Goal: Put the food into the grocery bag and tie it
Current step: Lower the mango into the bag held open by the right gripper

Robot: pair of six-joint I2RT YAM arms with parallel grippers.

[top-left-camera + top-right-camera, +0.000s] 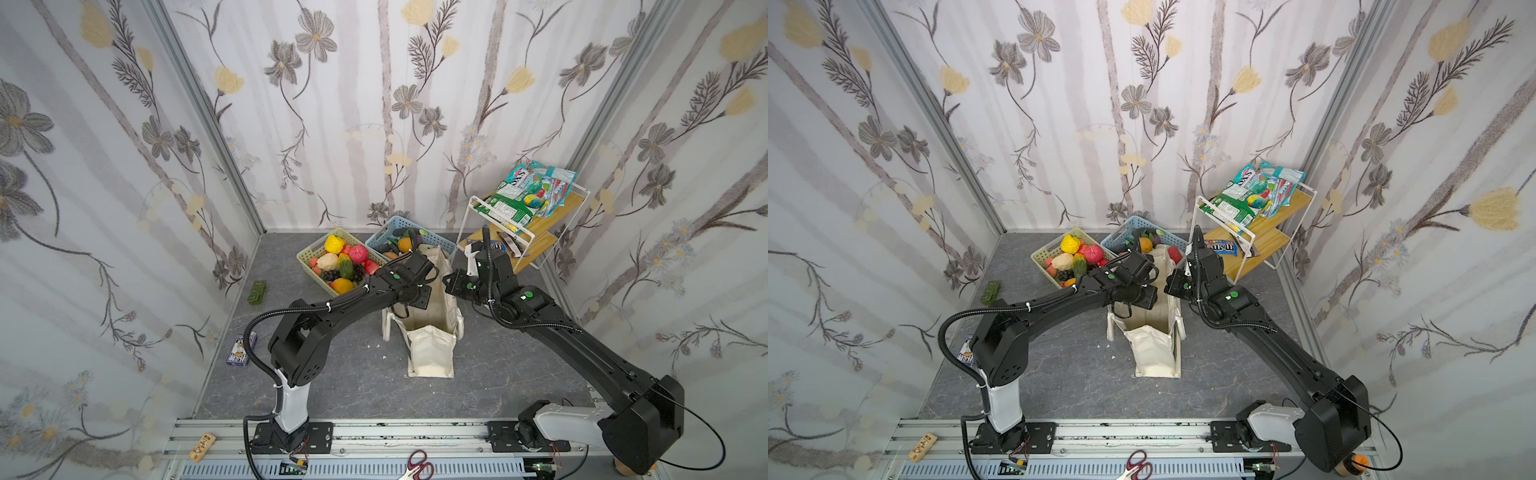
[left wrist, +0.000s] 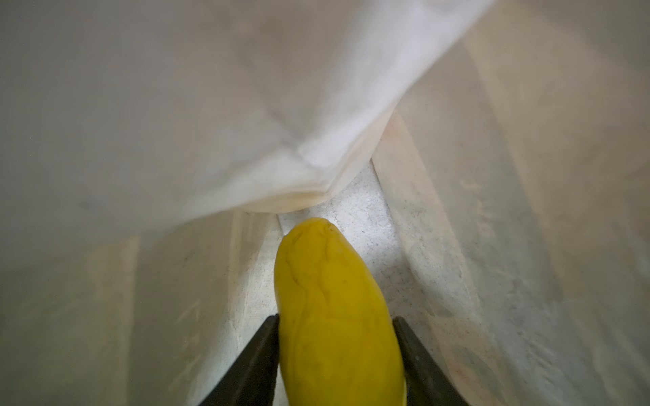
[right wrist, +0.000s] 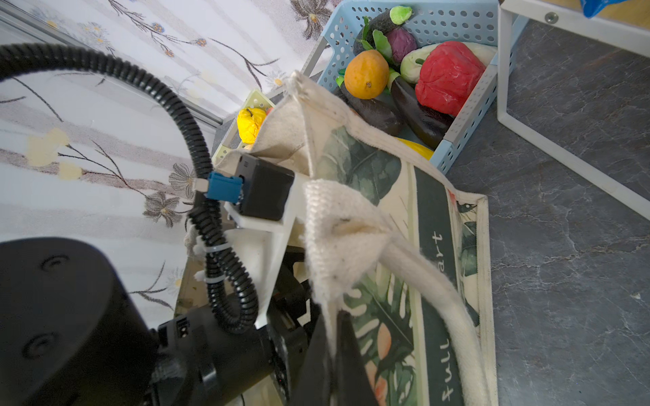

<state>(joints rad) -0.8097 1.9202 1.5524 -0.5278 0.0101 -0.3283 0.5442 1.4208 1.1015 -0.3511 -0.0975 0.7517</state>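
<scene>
Mango [image 2: 334, 281] gripped in left hand [image 2: 336, 318], inside the bag [image 2: 176, 105].

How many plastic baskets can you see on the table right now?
2. The pale green basket sits behind and to the left of the grocery bag. The blue basket stands beside it, directly behind the bag. No others show, though the arms could hide something.

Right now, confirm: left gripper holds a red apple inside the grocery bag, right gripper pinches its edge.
Not an apple: the left wrist view shows the left gripper holding a yellow mango inside the grocery bag. The right gripper pinches its edge.
</scene>
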